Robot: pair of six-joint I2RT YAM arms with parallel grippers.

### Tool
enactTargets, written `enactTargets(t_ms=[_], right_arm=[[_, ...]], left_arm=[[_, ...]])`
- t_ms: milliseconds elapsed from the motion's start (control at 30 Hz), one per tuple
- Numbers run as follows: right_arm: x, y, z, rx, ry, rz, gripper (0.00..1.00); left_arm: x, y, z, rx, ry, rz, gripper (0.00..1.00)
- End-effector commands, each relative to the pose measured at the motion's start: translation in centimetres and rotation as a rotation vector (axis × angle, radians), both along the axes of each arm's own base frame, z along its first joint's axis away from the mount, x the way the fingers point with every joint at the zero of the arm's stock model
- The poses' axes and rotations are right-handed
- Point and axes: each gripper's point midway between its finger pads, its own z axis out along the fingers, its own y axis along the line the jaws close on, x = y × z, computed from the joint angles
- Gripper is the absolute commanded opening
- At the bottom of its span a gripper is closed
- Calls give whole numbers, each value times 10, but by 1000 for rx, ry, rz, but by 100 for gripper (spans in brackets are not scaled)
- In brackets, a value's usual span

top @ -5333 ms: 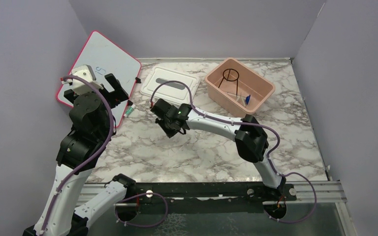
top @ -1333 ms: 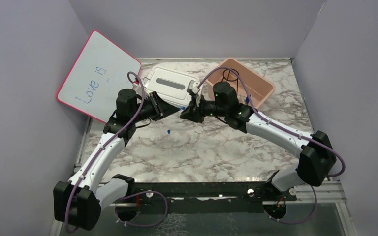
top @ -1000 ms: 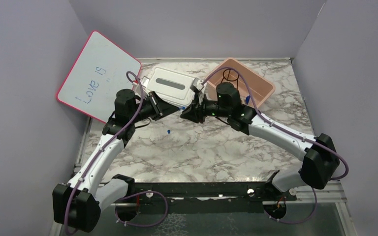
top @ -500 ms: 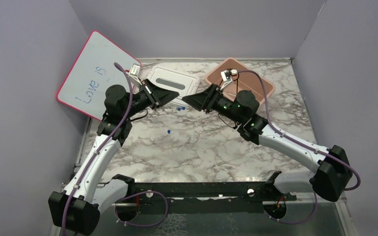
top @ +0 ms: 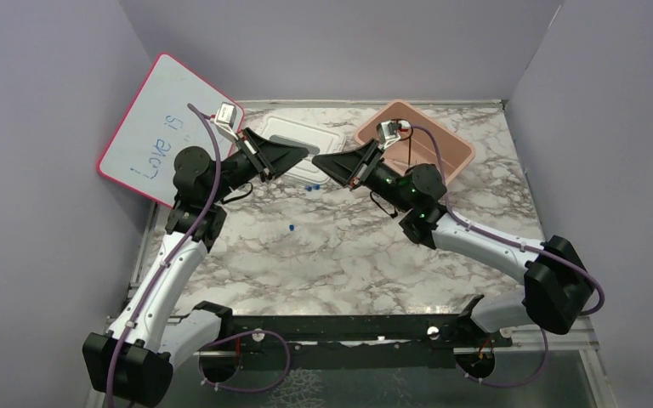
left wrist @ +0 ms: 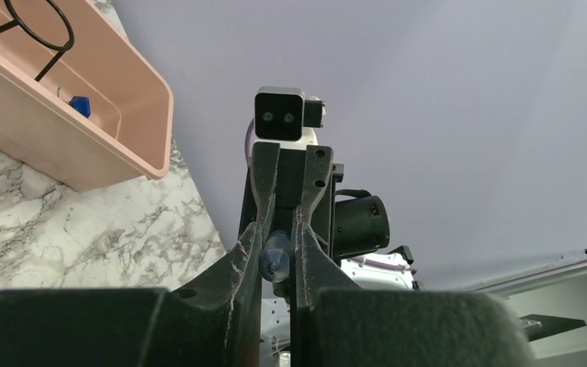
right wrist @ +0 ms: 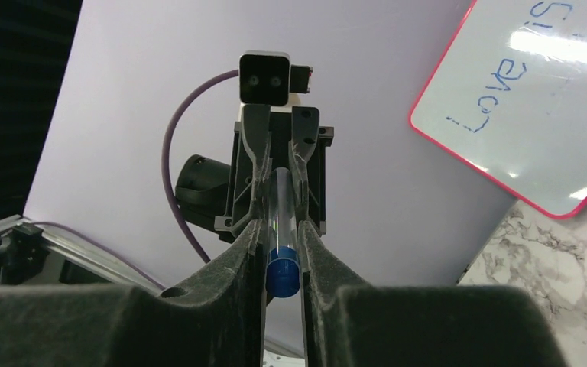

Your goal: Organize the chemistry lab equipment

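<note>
Both arms are raised over the back of the table, fingertips meeting. A clear glass tube [right wrist: 281, 200] with a blue cap [right wrist: 283, 273] runs between them. My right gripper [right wrist: 280, 229] is shut on its capped end. My left gripper [left wrist: 277, 233] is shut on its rounded end [left wrist: 277, 260]. From above, the left gripper [top: 303, 154] and right gripper [top: 318, 161] face each other and the tube is hidden. The black wire ring stand [left wrist: 37, 30] and a blue piece [left wrist: 80, 103] sit in the pink bin [left wrist: 84, 157]. Loose blue caps [top: 310, 186] lie on the marble.
The pink bin [top: 462, 153] stands at the back right, its white lid [top: 298, 129] flat beside it under the grippers. A pink-framed whiteboard [top: 157, 127] leans on the left wall. Another blue cap [top: 292, 227] lies mid-table.
The right gripper has risen and moved toward the back, and the left has moved across toward the centre, now tip to tip. The right arm's wrist swung up over the bin; its fingers now sit closed on the capped end.
</note>
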Motion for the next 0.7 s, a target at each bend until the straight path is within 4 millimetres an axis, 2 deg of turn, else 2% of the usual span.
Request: enactTargets(t_ms=[0, 167, 233, 333, 467, 567, 667], right_arm=[[-9, -4, 20, 91, -21, 35, 19], [-9, -4, 20, 78, -27, 31, 11], [-8, -3, 15, 52, -25, 21, 10], [-5, -1, 4, -30, -30, -3, 10], [2, 3, -30, -252, -30, -37, 10], [4, 2, -54, -419, -48, -45, 9], [8, 4, -74, -607, -90, -22, 9]], left_arm=[[-4, 3, 12, -23, -40, 5, 0], [-2, 3, 8, -17, -37, 10, 3], [-1, 4, 6, -5, -37, 24, 13], [4, 8, -2, 52, -56, 68, 37], [17, 21, -20, 240, -91, 162, 62], [30, 41, -38, 416, -74, 269, 73], [44, 74, -54, 612, -41, 421, 78]])
